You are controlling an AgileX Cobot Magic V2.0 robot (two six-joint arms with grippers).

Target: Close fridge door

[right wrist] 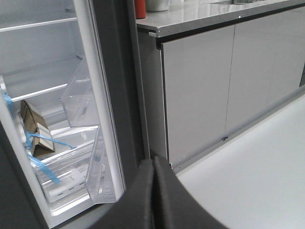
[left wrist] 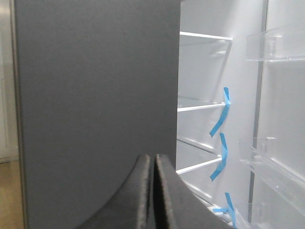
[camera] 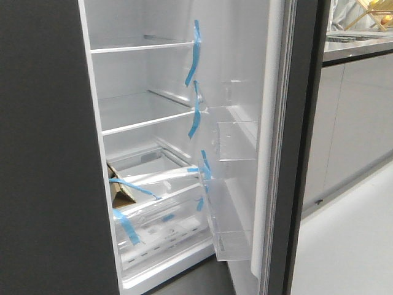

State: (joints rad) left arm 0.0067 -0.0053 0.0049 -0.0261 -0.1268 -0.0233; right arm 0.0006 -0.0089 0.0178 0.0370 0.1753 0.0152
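The fridge door (camera: 305, 153) stands open at the right of the front view. Its white inner lining, clear bins (camera: 236, 140) and pale gasket face the compartment, and its dark grey edge faces me. Blue tape strips (camera: 194, 52) hang on the shelves. In the right wrist view the door's dark edge (right wrist: 116, 71) rises just beyond my right gripper (right wrist: 153, 162), which is shut and empty; I cannot tell if they touch. My left gripper (left wrist: 153, 160) is shut and empty in front of a dark grey slab (left wrist: 95, 95) left of the open compartment. Neither gripper shows in the front view.
Light grey cabinet fronts (right wrist: 200, 90) under a grey countertop (right wrist: 214, 14) stand right behind the open door. A red object (right wrist: 139, 8) sits on the counter. A cardboard box (camera: 120, 187) lies in the taped lower drawers. Pale floor (right wrist: 257, 176) lies to the right.
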